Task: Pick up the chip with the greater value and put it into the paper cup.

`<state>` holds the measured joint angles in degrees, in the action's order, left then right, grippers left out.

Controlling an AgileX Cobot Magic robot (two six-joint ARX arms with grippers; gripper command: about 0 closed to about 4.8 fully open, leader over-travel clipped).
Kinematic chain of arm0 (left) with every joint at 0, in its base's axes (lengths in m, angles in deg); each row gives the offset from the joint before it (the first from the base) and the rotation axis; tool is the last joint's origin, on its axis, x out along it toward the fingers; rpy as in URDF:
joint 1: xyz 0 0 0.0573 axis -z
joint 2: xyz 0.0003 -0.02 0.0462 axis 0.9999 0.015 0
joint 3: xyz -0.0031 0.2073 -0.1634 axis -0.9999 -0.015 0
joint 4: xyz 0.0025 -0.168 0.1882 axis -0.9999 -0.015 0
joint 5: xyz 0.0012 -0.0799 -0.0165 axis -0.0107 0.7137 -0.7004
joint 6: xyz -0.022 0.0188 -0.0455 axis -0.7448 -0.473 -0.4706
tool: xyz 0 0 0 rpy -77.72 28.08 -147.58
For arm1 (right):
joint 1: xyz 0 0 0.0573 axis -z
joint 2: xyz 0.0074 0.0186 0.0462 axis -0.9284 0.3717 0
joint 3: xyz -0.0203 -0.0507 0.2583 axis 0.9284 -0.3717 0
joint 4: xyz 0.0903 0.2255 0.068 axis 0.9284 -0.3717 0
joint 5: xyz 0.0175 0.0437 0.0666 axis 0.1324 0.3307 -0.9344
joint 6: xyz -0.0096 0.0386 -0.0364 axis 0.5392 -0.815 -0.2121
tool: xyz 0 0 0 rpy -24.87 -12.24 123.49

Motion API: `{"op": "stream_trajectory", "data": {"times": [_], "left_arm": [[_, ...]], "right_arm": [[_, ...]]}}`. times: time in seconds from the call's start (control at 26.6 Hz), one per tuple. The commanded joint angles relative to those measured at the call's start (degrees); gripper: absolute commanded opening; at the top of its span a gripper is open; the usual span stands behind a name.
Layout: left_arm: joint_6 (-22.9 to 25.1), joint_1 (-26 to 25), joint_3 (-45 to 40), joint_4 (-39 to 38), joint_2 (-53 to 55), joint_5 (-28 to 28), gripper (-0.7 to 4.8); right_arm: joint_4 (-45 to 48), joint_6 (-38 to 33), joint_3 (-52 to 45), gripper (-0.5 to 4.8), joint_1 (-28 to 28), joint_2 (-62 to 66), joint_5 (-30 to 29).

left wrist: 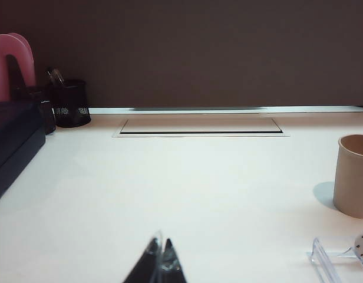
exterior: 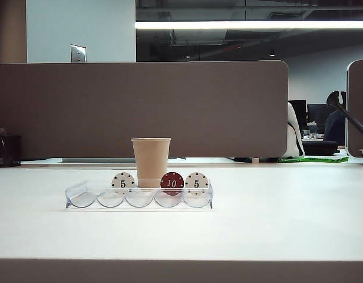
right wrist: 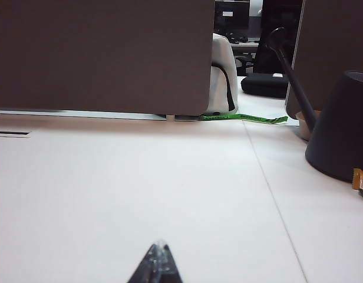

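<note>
On the white table, nothing is done yet: the dark red "10" chip (exterior: 172, 182) stands in the clear chip tray (exterior: 75, 195) before the paper cup (exterior: 151, 161). My left gripper (left wrist: 162, 259) and right gripper (right wrist: 157, 262) hover closed, empty, well away.

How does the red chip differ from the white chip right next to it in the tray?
The red chip is dark red and marked 10; the white chip beside it is white and marked 5. The red one sits partly in front of the cup; the white one stands clear of it. Both stand upright, same size.
</note>
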<state>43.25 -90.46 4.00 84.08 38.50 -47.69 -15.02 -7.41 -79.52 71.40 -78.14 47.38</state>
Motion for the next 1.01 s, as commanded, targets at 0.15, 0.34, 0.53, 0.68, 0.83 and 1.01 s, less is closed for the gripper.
{"op": "stream_trajectory", "data": {"times": [0.15, 0.34, 0.53, 0.68, 0.83, 1.01], "left_arm": [[-0.1, 0.0, 0.2, 0.7, 0.0, 0.2, -0.04], [-0.4, 0.0, 0.2, 0.7, 0.0, 0.3, -0.04], [-0.9, 0.0, 0.2, 1.0, 0.0, 0.5, -0.05], [-0.9, 0.1, 0.6, 1.1, 0.0, 3.4, -0.05], [-0.9, 0.1, 4.1, -5.4, 0.3, 6.0, -0.05], [-0.9, 0.1, 8.6, -10.5, 0.4, 9.2, -0.05]], "right_arm": [[0.5, 0.0, -0.1, -0.01, 0.0, 0.0, 0.0], [0.3, 0.0, -0.1, -0.01, 0.0, 0.0, 0.0], [0.3, 0.0, -0.1, -0.01, 0.0, 0.0, 0.0], [0.5, 0.0, 0.8, -0.01, 0.0, 0.0, 0.0], [-3.1, 0.0, 4.3, -0.01, 0.0, 0.2, 0.0], [-12.0, 1.6, 9.4, -0.01, 0.0, 0.5, 0.0]]}}
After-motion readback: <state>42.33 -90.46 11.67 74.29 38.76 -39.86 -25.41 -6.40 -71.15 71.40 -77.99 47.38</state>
